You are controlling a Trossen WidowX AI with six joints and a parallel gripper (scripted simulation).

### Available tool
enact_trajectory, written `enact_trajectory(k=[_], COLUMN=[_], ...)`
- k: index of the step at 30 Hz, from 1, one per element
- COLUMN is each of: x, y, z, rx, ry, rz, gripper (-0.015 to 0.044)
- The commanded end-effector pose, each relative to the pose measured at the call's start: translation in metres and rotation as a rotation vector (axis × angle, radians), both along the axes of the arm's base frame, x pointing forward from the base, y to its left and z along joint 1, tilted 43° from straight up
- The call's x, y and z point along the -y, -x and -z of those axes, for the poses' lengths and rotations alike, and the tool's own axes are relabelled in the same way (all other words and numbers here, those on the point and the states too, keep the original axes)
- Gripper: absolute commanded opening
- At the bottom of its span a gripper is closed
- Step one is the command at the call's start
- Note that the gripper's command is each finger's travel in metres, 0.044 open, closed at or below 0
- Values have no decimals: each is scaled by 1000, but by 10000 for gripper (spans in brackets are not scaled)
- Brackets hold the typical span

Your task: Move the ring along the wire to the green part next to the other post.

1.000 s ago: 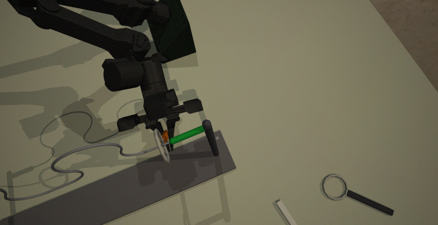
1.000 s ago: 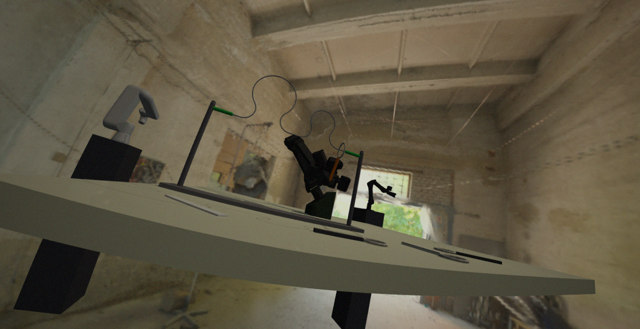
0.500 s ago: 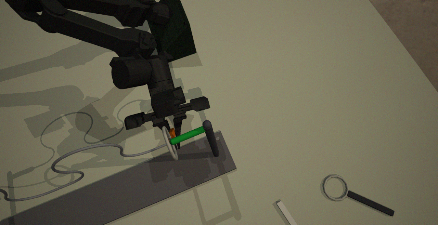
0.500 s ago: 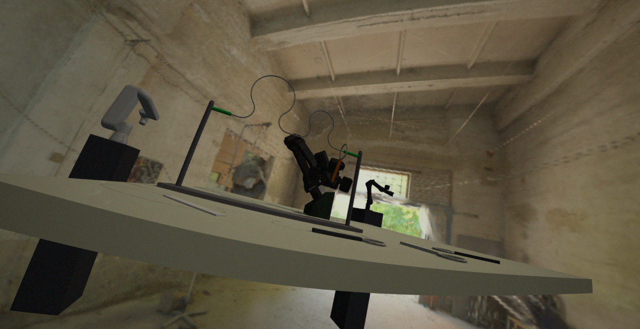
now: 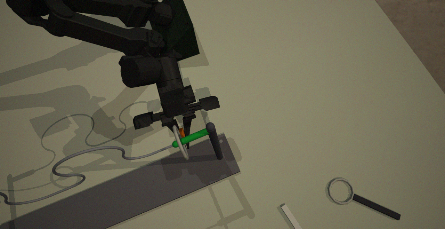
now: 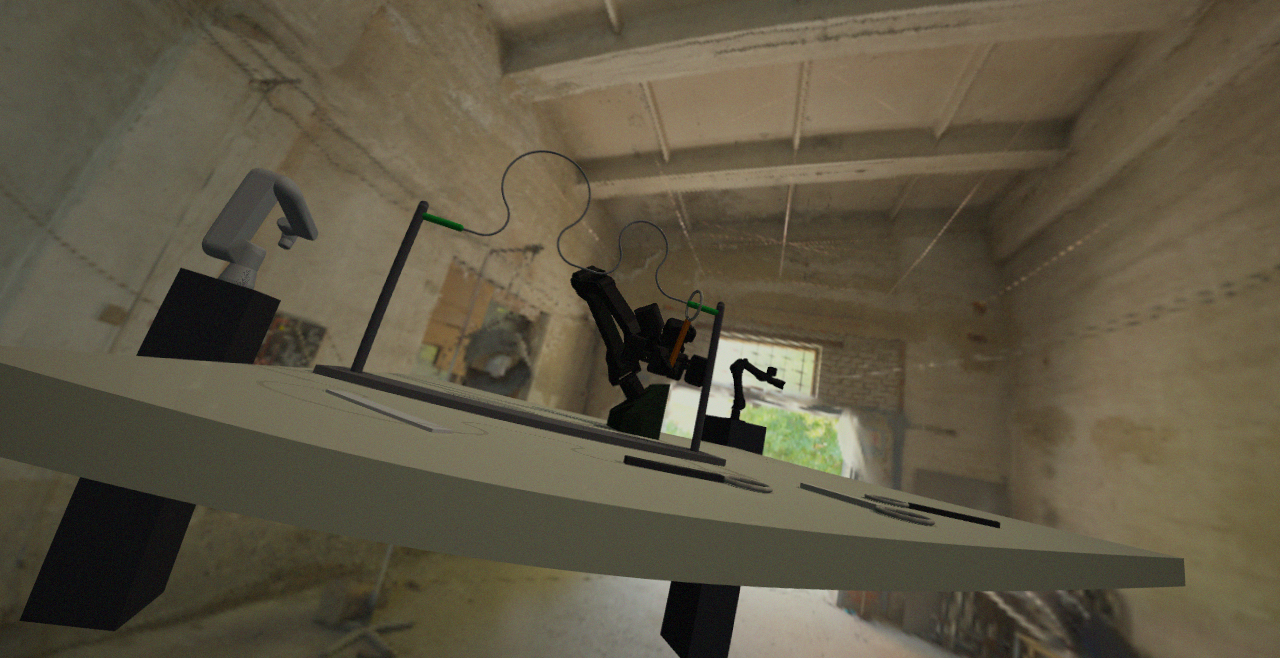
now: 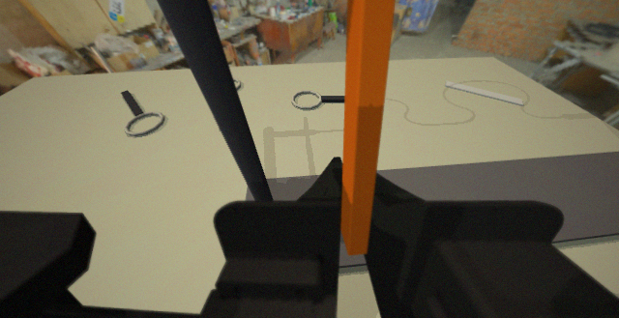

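My gripper is shut on the orange handle, which hangs nearly upright below the ring. The pale ring is around the green part next to the near post, close to the green part's inner end. Whether the ring touches the green part I cannot tell. The thin grey wire runs on from that end in several bends to the other green part at the far post. In the wrist view the ring is out of sight.
The dark base bar lies under the wire. On the table lie a ring with a black handle and a white bar. Another ring with a black handle lies farther left in the wrist view.
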State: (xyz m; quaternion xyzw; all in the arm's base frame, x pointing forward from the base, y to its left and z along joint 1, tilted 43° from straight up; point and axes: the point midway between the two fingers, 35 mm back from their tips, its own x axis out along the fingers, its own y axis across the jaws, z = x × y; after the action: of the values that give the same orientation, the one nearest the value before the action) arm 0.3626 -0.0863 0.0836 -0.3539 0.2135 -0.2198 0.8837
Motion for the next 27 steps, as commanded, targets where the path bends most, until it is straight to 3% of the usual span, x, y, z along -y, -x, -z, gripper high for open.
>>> enact_trajectory(k=[1, 27], x=[-3, 11], y=[0, 3], z=[3, 18], rx=[2, 1], ry=[-3, -2], rz=[-1, -1], gripper=[-150, -150])
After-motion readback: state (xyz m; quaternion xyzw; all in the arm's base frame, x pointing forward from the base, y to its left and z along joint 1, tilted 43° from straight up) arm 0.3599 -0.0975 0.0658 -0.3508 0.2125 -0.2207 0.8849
